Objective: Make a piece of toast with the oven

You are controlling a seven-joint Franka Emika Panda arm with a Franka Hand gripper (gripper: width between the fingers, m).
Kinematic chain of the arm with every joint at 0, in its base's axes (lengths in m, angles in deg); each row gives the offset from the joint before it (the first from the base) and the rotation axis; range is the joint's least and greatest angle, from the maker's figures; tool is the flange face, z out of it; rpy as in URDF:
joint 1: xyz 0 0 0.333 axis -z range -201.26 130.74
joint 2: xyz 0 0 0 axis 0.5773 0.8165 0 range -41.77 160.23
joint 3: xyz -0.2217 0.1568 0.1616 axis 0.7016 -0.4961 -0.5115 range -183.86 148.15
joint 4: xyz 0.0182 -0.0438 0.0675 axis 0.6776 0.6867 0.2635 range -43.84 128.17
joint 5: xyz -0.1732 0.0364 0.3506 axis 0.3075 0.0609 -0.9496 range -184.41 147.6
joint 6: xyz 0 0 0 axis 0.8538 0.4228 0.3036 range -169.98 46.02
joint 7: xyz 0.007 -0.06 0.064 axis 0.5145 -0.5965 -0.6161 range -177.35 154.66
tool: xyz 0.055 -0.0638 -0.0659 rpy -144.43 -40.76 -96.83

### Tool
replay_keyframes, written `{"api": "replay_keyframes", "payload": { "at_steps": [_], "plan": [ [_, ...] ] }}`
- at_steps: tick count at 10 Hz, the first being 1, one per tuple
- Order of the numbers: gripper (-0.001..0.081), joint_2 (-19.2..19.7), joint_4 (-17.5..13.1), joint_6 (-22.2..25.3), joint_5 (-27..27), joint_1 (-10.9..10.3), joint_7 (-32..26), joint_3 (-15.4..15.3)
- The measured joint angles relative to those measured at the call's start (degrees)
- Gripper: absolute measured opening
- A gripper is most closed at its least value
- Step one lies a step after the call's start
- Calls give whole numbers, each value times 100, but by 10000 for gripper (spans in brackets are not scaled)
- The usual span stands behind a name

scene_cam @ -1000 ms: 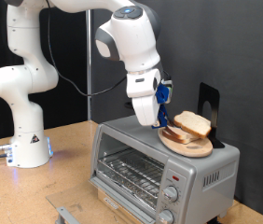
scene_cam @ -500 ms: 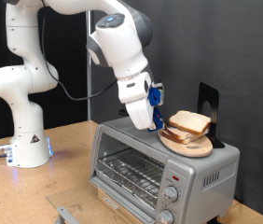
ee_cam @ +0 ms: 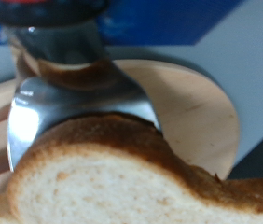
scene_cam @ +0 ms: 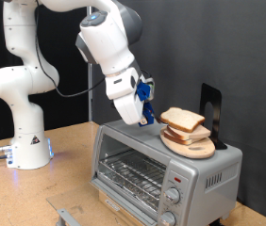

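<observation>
The silver oven stands on the wooden table, and its wire rack shows at the front. A round wooden board with stacked bread slices sits on the oven's top. My gripper is just above the oven top, on the left of the stack in the exterior view. It holds a metal spatula under the top slice, the piece of toast, which sticks out of the stack toward the gripper. In the wrist view the toast fills the foreground in front of the metal spatula and the board.
A black upright stand rises behind the board on the oven top. The robot base stands at the exterior view's left. The grey handle of the oven's open glass door shows near the bottom edge. Two knobs are on the oven's front.
The arm has swung toward the exterior view's left and tilted. The top slice has shifted left with the gripper, partly off the stack.
</observation>
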Motion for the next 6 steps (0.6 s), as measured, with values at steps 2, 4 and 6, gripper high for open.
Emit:
{"api": "replay_keyframes", "payload": {
  "at_steps": [2,4,6],
  "plan": [
    [415,-278,135,51,-154,1,-5,64],
    [408,-500,215,221,-164,8,11,148],
    [398,-690,255,547,-113,50,52,224]
  ]
}}
